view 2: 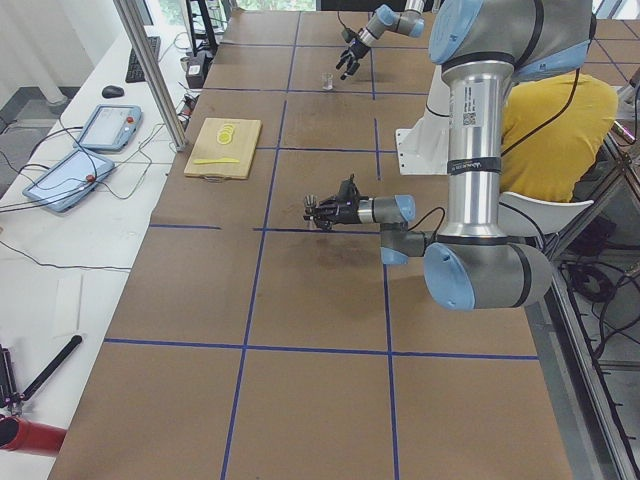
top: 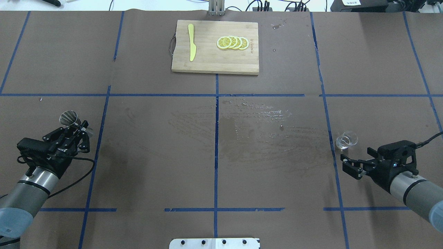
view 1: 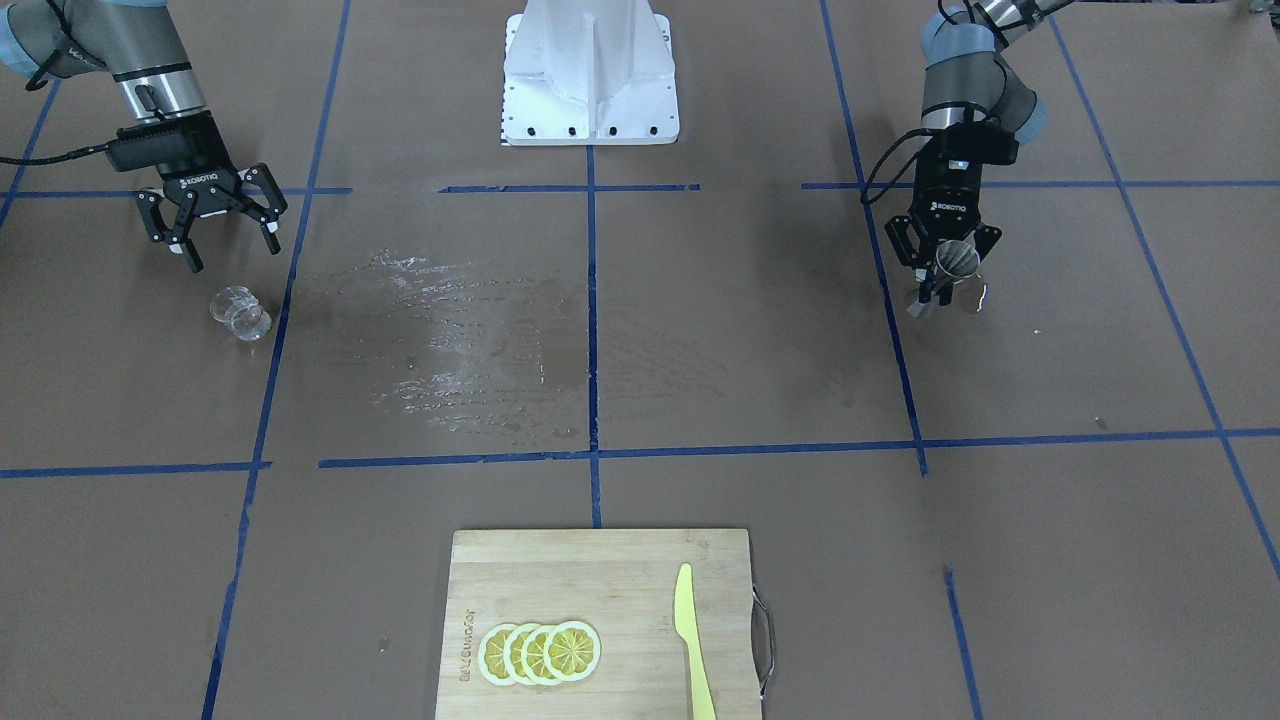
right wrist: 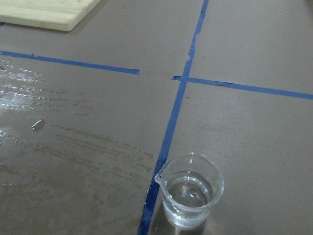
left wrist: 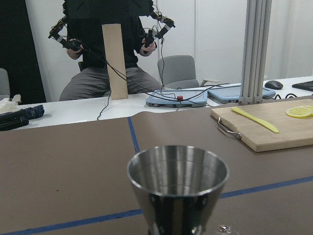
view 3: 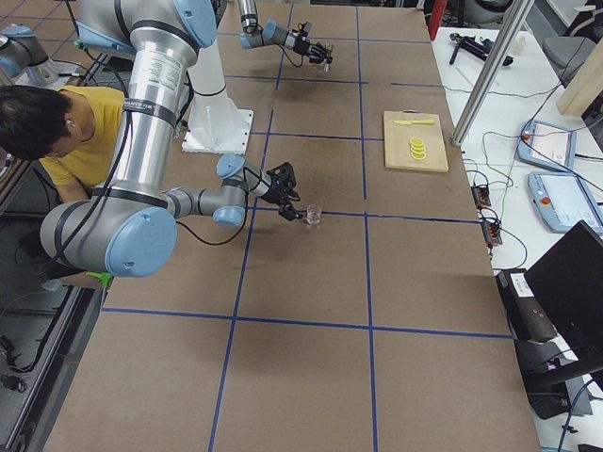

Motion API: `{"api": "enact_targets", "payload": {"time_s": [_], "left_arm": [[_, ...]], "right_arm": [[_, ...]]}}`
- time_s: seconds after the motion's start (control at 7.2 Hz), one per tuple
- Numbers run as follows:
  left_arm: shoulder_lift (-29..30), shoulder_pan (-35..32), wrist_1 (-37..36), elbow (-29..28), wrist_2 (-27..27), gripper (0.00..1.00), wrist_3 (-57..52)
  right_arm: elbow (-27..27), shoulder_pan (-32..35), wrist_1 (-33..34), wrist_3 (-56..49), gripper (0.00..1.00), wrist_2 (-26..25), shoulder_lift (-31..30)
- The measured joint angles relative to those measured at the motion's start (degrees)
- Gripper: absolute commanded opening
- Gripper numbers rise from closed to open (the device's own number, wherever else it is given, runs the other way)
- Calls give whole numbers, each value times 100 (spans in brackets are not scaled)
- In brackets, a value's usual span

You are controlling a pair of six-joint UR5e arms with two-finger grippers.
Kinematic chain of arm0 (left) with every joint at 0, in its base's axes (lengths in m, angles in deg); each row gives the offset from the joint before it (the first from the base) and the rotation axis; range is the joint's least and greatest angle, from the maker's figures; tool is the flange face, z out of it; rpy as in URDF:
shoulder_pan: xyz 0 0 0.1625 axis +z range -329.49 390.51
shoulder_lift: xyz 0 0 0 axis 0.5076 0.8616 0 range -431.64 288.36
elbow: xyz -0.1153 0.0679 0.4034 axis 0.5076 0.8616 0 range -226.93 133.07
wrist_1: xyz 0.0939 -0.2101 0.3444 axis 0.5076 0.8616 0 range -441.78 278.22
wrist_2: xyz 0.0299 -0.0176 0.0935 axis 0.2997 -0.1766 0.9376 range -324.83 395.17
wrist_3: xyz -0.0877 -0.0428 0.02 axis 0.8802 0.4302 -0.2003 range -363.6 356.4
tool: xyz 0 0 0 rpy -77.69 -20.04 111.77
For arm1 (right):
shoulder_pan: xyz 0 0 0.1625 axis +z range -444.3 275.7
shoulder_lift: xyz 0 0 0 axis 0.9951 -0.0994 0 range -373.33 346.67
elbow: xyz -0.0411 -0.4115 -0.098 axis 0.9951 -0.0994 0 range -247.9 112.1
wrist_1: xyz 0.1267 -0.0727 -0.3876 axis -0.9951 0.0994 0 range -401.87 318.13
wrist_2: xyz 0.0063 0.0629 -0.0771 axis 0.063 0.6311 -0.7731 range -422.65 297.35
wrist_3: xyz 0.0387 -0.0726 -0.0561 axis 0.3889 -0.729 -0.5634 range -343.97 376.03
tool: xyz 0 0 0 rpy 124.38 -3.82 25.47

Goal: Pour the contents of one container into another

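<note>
Brown paper with blue tape lines covers the table point(view 1: 760, 330). The left gripper point(view 1: 952, 285) is clamped on the upright steel jigger point(left wrist: 177, 183). The right gripper point(view 1: 228, 250), fingers spread, hovers just beside the standing glass cup point(view 1: 240, 312). Judged step: grasping the cup. Next it likely must descend and close around it.

I note two arms built of silver-grey tubes with pale blue joint caps: left arm point(view 1: 960, 95), right arm point(view 1: 140, 40). Each wrist carries a black camera block and a loose black cable. Left gripper point(view 1: 950, 290) and right gripper point(view 1: 232, 252) are black, lettered ROBOTIQ in white. The base point(view 1: 590, 80) is white, with black screws along its edge.
</note>
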Motion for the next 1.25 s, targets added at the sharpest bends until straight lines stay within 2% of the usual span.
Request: {"api": "enact_targets", "payload": {"time_s": [0.28,0.56,0.83,1.25], "left_arm": [[-2,-183,-13,-30,-192,0,13],[0,-302,-36,-49,-353,0,15],[-1,-318,-47,-68,-379,0,15],[-1,-321,-41,-78,-377,0,15]], "right_arm": [[-310,-755,2,885,99,-1647,53],[-661,-1100,-24,1137,96,-2666,360],[-1297,-1139,-39,1162,96,-3264,833],[-1589,-1103,-24,1076,95,-3445,1076]]}}
